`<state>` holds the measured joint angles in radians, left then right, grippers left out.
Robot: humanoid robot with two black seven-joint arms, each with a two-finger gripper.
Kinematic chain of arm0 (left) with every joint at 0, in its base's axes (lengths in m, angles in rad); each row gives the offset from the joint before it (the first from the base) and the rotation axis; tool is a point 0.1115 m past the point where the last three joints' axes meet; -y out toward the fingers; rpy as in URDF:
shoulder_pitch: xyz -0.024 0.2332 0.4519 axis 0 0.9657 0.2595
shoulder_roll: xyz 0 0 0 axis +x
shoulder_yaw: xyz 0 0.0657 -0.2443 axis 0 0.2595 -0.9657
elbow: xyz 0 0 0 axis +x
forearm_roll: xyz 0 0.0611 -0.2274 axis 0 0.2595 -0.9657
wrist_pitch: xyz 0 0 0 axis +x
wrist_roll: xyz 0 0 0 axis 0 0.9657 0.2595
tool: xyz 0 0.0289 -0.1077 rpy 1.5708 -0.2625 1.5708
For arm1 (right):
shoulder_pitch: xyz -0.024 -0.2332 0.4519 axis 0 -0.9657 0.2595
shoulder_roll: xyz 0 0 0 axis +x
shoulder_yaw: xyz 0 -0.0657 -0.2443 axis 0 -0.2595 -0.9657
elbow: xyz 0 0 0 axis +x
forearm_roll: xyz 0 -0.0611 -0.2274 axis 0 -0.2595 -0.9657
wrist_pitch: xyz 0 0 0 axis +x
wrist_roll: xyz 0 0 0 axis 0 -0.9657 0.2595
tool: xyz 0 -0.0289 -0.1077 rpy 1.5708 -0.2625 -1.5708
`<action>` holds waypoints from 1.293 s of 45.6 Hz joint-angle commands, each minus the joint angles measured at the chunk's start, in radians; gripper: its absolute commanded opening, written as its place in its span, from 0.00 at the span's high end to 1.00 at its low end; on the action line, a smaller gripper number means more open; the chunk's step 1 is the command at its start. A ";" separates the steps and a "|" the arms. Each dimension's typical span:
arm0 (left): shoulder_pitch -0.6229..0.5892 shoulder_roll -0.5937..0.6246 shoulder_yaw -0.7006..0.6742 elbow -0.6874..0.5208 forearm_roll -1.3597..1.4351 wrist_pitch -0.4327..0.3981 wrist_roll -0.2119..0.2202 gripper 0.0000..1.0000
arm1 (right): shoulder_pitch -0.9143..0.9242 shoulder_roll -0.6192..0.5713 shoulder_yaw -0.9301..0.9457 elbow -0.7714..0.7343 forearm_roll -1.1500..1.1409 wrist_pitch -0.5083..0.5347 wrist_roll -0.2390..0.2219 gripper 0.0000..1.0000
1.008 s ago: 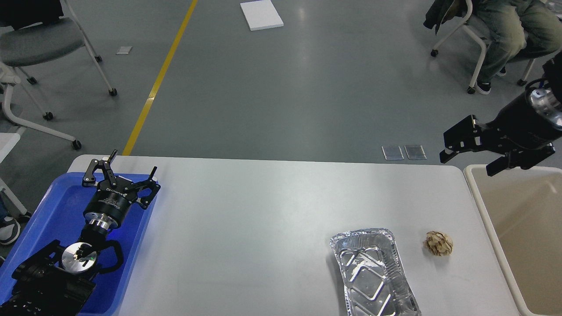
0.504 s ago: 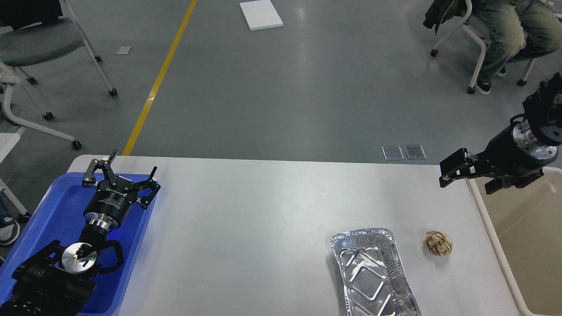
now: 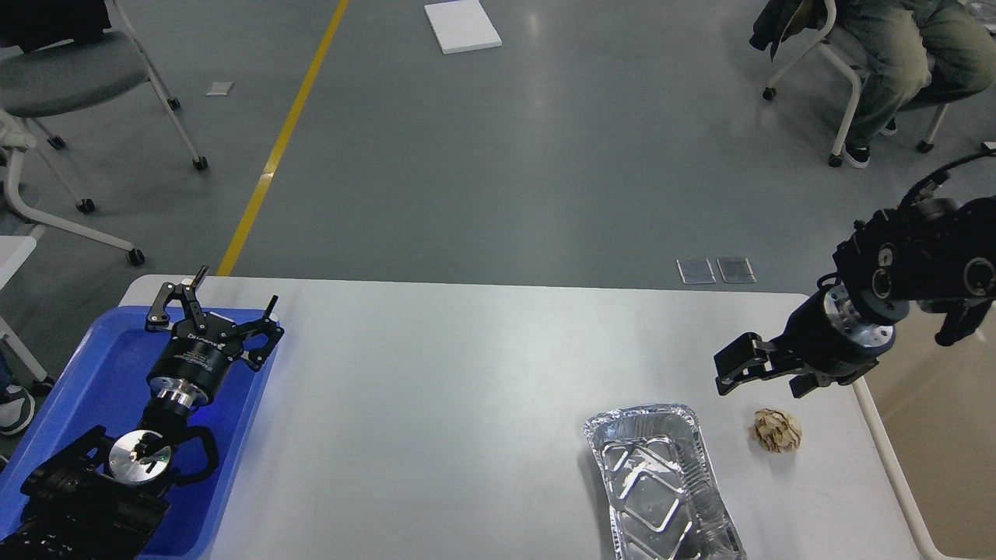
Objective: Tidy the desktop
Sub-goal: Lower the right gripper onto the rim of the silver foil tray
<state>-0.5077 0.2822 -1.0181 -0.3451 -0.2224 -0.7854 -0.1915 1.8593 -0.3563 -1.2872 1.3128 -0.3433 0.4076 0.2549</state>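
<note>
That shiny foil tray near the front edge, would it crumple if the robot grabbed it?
Probably. The rectangular silver foil tray has thin crinkled rims, so a pinch would likely dent it. It is empty and looks light, so a push may slide it across the smooth white-grey desktop. Its flat base makes tipping unlikely.

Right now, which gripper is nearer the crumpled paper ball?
Right. The right gripper hovers just above-left of the crumpled paper ball, apart from it. The left gripper sits open over the blue tray, across the desktop.
</note>
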 commanded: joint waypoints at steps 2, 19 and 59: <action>0.000 0.000 0.001 0.000 0.000 0.000 0.001 0.00 | -0.156 0.080 0.028 -0.012 -0.008 -0.134 0.001 0.00; 0.000 0.000 0.000 0.000 0.000 0.000 0.000 0.00 | -0.265 0.088 0.031 -0.050 -0.010 -0.196 0.003 0.00; 0.000 0.000 0.000 0.000 0.000 0.000 0.000 0.00 | -0.470 0.137 0.054 -0.093 -0.108 -0.464 0.007 0.15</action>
<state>-0.5077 0.2822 -1.0176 -0.3451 -0.2221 -0.7854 -0.1908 1.4254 -0.2241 -1.2315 1.2384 -0.4439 -0.0020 0.2617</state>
